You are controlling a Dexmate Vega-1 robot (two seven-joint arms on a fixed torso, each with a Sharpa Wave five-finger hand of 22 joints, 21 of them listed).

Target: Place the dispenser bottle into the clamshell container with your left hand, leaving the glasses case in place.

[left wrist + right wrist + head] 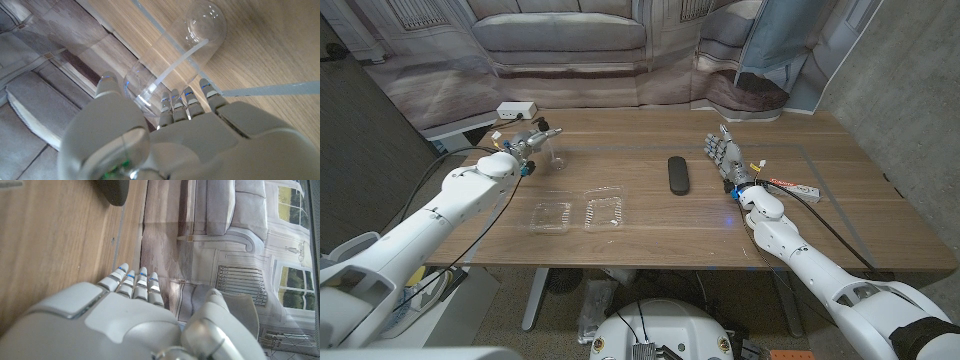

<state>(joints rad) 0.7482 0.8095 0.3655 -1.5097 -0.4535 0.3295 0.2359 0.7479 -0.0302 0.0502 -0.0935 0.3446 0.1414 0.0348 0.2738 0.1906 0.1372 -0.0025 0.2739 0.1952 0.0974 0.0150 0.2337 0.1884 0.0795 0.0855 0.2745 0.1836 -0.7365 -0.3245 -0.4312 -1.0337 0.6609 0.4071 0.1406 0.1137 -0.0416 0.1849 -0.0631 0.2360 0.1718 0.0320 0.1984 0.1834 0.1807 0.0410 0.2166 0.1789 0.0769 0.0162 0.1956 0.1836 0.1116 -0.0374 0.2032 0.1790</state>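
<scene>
My left hand (pixel 527 143) is up at the far left of the table, and the dispenser bottle (pixel 555 153) stands just off my fingertips, on their right. It is clear plastic with a thin dip tube running through it, and it looks empty, so I judge it very light, smooth and a bit slippery, with a thin wall that would flex if I squeezed hard. It would tip easily from a nudge. I would take it around the middle of the body, thumb on one side and fingers on the other, with modest pressure.

In my left wrist view the bottle (pixel 170 70) sits straight ahead of my fingers (pixel 187 100), framed between them and my thumb. The fingers reach forward with the thumb set apart, so the hand is spread and holds nothing; whether the fingertips already touch the plastic I cannot tell.

The clamshell container (pixel 583 214) lies open on the table, nearer to me than my left hand and a little to its right, well apart from the bottle.

Further right, the dark glasses case (pixel 678 174) lies between my two hands, nearer my right.

My right hand (pixel 725 158) stands at the right with its fingers straight and close together, holding nothing, the case just beside it on its left.
</scene>
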